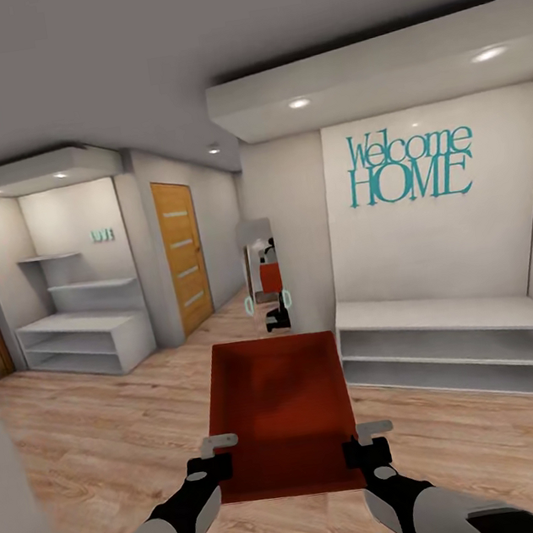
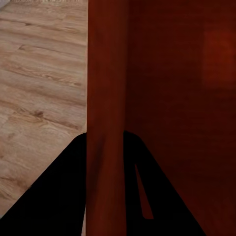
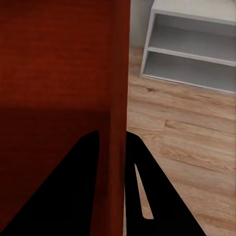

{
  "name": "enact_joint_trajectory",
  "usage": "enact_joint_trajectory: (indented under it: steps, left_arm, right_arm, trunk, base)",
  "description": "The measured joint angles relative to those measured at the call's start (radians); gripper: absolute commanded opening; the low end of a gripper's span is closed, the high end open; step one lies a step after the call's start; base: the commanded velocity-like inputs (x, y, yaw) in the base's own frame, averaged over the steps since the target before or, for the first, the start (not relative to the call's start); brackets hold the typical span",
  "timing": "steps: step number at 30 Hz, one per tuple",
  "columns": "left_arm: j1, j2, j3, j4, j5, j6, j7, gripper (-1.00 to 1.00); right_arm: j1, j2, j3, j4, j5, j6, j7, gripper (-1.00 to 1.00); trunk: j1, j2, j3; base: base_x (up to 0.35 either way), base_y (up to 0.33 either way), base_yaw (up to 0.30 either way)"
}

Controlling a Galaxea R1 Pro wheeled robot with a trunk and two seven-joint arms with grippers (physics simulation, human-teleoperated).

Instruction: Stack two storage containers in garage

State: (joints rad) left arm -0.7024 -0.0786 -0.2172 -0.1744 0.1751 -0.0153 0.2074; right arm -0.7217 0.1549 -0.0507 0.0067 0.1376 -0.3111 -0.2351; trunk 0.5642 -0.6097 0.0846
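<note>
spanning both tools, red container (image 1: pixel 282 414) (side walls pinched)

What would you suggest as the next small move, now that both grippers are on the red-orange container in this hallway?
Probably roll forward toward the orange-brown door, keeping both grips steady. The storage container is carried off the wood-plank floor, with the left gripper and right gripper each clamped over a side wall. No garage is in sight yet.

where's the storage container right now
In the head view the storage container is held centre-front between the left gripper and right gripper, above the wood-plank floor.
</note>
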Motion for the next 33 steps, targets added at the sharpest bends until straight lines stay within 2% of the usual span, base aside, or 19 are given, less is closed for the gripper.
enact_joint_trajectory:
  steps: [22, 33]
  left_arm:
    - [0.000, 0.000, 0.000, 0.000, 0.000, 0.000, 0.000, -1.00]
    - [0.000, -0.001, 0.000, 0.000, 0.000, 0.000, 0.003, -1.00]
  right_arm:
    - [0.000, 0.000, -0.001, 0.000, 0.001, 0.000, 0.000, -1.00]
    - [0.000, -0.001, -0.001, 0.000, 0.001, 0.000, 0.002, -1.00]
  trunk:
    - [0.000, 0.000, 0.000]
    - [0.000, 0.000, 0.000]
  base:
    - [0.322, 0.000, 0.002]
    - [0.322, 0.000, 0.222]
